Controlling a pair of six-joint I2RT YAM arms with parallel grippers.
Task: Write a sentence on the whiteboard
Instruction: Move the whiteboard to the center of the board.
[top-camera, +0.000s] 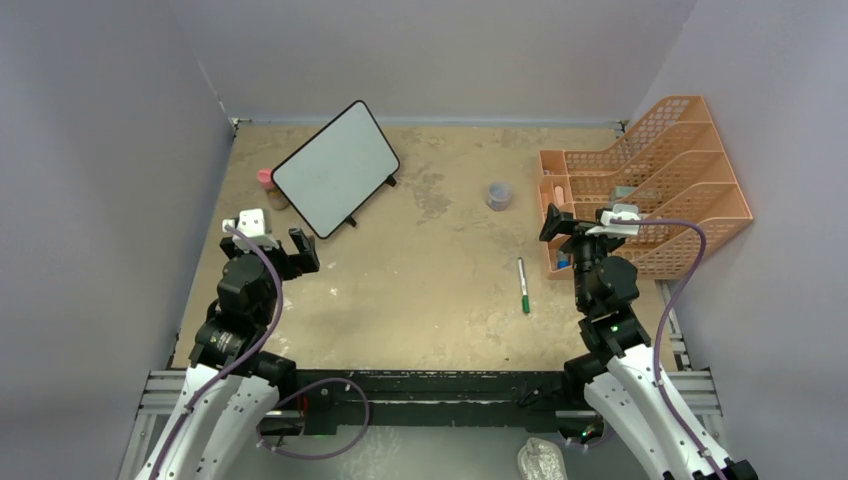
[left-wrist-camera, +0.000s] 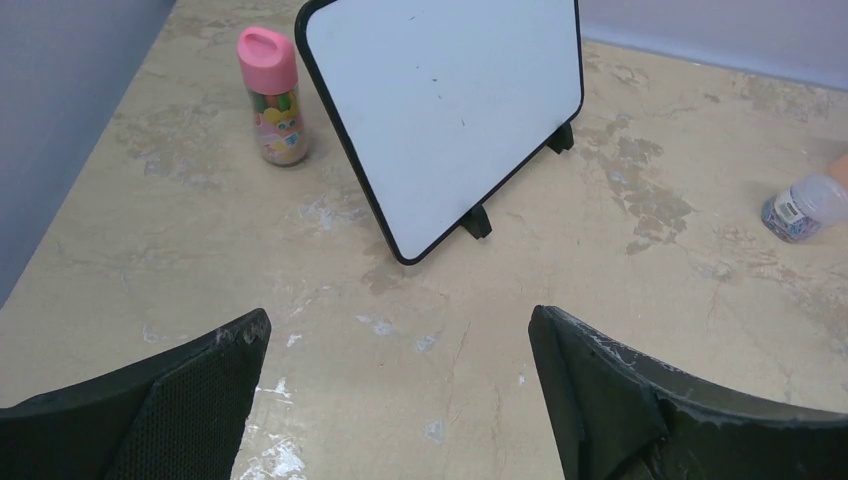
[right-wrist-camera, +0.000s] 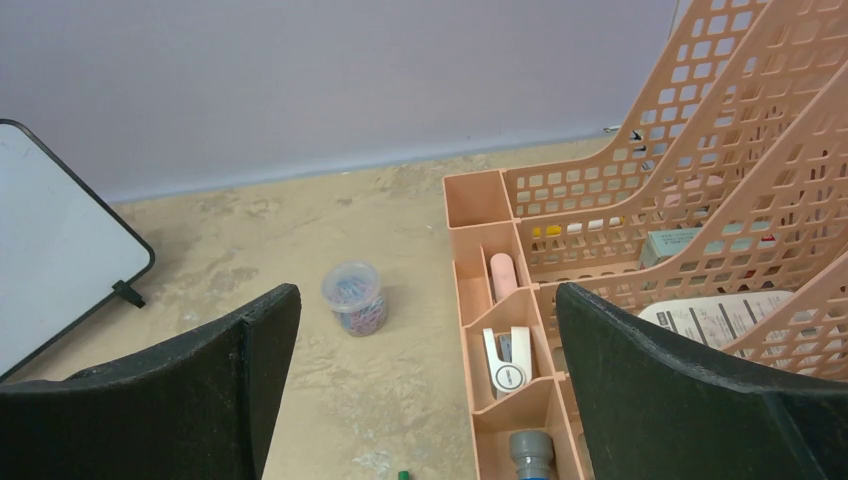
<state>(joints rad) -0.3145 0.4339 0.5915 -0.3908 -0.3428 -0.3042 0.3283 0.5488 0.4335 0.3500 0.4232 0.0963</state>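
From above, the whiteboard (top-camera: 335, 168) stood propped and blank at far left, with the green marker (top-camera: 523, 286) well apart from it, near the right arm. At the left wrist, the left gripper (left-wrist-camera: 398, 345) gaped wide and empty; pen pressure could have slid the board. At the right wrist, the right gripper (right-wrist-camera: 428, 320) gaped wide too; the marker, seemingly just a green tip at the frame's edge, might have rolled.

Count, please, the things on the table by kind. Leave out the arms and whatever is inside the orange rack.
Boards: 1, the whiteboard
Small containers: 2, the pink-capped bottle and the clear jar
Pens: 1, the marker
Racks: 1, the orange file rack
Total: 5
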